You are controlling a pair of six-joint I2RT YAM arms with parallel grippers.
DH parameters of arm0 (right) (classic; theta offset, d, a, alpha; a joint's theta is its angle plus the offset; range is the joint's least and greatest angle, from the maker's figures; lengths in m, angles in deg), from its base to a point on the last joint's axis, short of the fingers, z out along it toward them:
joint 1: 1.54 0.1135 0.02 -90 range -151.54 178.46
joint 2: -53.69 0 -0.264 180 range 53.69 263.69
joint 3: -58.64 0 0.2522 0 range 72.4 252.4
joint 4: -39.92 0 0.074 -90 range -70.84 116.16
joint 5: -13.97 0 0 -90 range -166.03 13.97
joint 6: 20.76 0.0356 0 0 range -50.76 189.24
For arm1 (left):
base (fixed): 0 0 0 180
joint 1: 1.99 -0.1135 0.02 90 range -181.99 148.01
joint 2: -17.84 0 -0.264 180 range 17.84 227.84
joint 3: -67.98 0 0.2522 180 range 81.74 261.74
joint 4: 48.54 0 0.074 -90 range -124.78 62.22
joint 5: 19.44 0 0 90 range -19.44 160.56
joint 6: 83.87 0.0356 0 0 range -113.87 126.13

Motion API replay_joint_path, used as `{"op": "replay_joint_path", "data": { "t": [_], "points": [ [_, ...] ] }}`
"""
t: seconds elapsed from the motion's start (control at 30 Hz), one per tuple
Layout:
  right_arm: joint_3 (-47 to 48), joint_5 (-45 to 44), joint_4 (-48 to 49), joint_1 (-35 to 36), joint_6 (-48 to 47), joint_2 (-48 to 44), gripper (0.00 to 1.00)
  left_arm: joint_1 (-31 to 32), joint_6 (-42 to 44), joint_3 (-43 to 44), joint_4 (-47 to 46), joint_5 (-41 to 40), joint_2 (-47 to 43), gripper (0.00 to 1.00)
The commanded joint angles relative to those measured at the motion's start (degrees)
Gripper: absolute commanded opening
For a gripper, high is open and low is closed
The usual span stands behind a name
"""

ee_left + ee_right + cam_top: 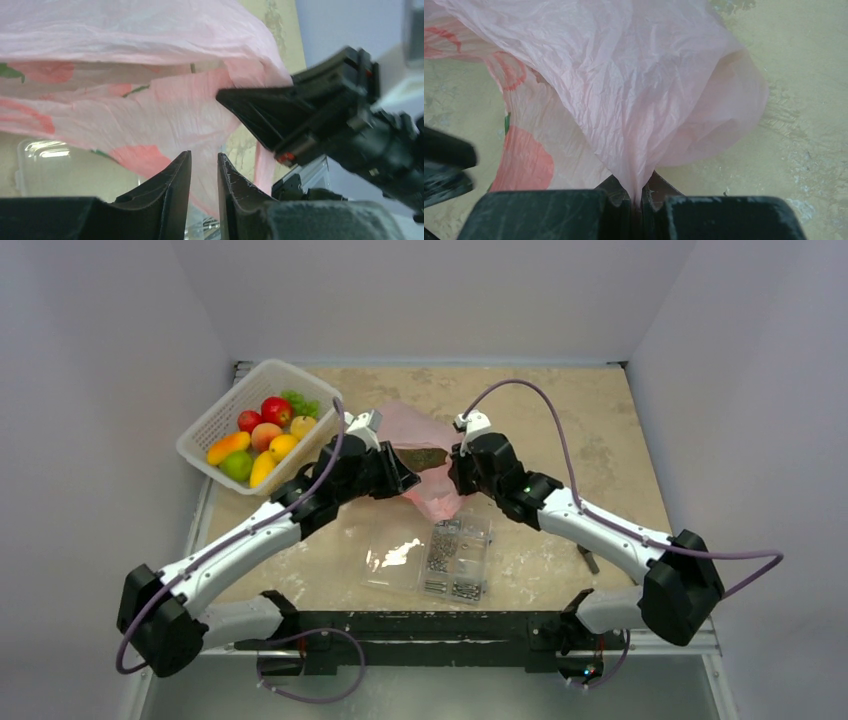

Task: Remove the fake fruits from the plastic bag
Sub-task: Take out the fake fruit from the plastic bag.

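The pink plastic bag [425, 430] lies at the table's middle, held up between my two grippers. A dull grey-green patch of the table top shows through a gap in the bag between the grippers. My right gripper [457, 472] is shut on a gathered fold of the bag [634, 100], pinched between its fingertips [638, 192]. My left gripper [403, 478] is at the bag's left side. In its wrist view its fingers [204, 155] stand a narrow gap apart, with the bag's film [165, 110] just beyond them. The right gripper's fingers [280, 115] show opposite.
A white basket [205, 430] at the back left holds several small red, yellow, orange and green fruits [265, 432]. A flat clear case of metal screws [455, 555] lies in front of the bag, near the front edge. Grey walls close in the table.
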State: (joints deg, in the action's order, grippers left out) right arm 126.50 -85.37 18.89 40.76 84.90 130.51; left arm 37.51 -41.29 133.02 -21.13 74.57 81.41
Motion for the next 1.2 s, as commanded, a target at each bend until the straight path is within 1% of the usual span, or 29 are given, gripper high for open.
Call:
{"op": "replay_joint_path", "data": {
  "t": [0.0,0.1,0.23,0.37,0.43,0.47,0.5,0.57,0.63,0.77,0.87,0.93,1.07,1.17],
  "points": [
    [-1.7,1.2,1.6,0.0,-0.3,-3.1,0.0,0.1,-4.4,2.8,-11.0,-1.6,7.6,0.24],
    [-2.9,1.6,2.3,-0.1,-0.8,-4.0,0.0,0.1,-5.5,4.3,-17.0,-0.8,13.6,0.21],
    [-4.5,1.9,3.0,-0.1,-0.9,-4.5,0.0,0.1,-7.6,8.1,-18.4,-0.4,21.4,0.18],
    [-6.6,1.4,3.3,-0.1,-0.7,-5.6,0.0,0.1,-12.0,6.5,-23.9,-3.7,25.0,0.23],
    [-8.0,1.0,3.9,-0.1,-0.7,-6.3,0.0,0.2,-13.2,6.7,-24.7,-5.7,26.4,0.29],
    [-8.4,0.9,4.1,-0.1,-0.7,-6.6,0.0,0.2,-13.8,6.6,-25.4,-6.2,27.1,0.33],
    [-8.9,0.9,4.3,-0.1,-0.6,-7.1,0.0,0.2,-14.6,6.4,-26.6,-6.6,27.9,0.4],
    [-9.7,0.8,4.7,0.0,-0.4,-7.7,0.0,0.3,-16.3,5.6,-28.4,-7.7,29.1,0.49],
    [-10.2,1.2,5.3,-0.1,-0.3,-8.1,0.0,0.5,-18.4,4.0,-30.3,-9.3,29.8,0.53],
    [-11.9,2.5,7.0,0.0,0.1,-8.5,0.0,1.5,-22.6,1.2,-33.7,-12.3,31.1,0.54],
    [-12.4,3.4,8.7,0.0,0.1,-8.2,0.0,1.6,-24.4,1.5,-36.5,-11.3,34.5,0.54],
    [-12.8,3.8,8.8,-0.1,-0.4,-8.1,0.0,1.5,-23.9,2.7,-37.1,-11.8,37.0,0.54],
    [-13.6,3.7,8.7,-0.1,-1.0,-8.7,0.0,0.5,-20.9,4.6,-37.6,-15.3,40.5,0.55],
    [-14.3,4.0,8.7,0.0,-1.1,-9.5,0.0,-1.2,-21.7,4.3,-38.2,-17.0,41.4,0.54]
  ]
}}
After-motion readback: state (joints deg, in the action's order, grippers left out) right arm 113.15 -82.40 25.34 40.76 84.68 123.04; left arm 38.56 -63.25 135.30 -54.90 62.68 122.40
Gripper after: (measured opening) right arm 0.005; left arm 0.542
